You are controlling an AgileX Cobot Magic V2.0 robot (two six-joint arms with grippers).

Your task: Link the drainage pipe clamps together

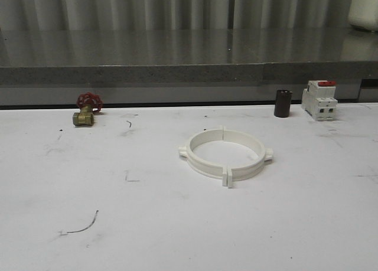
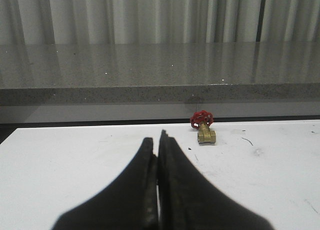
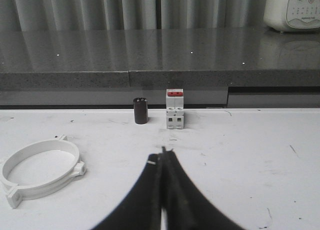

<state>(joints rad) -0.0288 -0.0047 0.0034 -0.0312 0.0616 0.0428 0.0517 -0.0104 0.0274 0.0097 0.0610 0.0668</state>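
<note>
Big white table (image 1: 177, 235) spread out in front of us, scuffed with dark marks, and behind it a long grey stone counter (image 1: 177, 52) running wall to wall under pale curtains.

Dead centre of the table sit the pipe clamps (image 1: 224, 153), two white half-rings lying flat and meeting end to end as one wide ring. One pair of end tabs faces six o'clock, the other pair twelve o'clock, with a thin seam showing at each. Small lugs stick out at three and nine o'clock. From the right wrist camera the ring (image 3: 40, 170) lies near the table's edge of view, well apart from the claw.

Out at one o'clock from the ring, near the far edge of the table, stands a white breaker (image 1: 319, 100) with a red top. Just beside it, toward the ring, there's a short dark cylinder (image 1: 283, 103) standing upright. Over at ten o'clock, a brass valve (image 1: 85, 111) with a red handwheel rests close to the far edge.

Now the claws. The left claw (image 2: 159, 140) has its dark fingers pressed together, nothing between them, above bare table. The right claw (image 3: 162, 155) is the same: fingers closed tight, gripping nothing, pointing toward the breaker.
</note>
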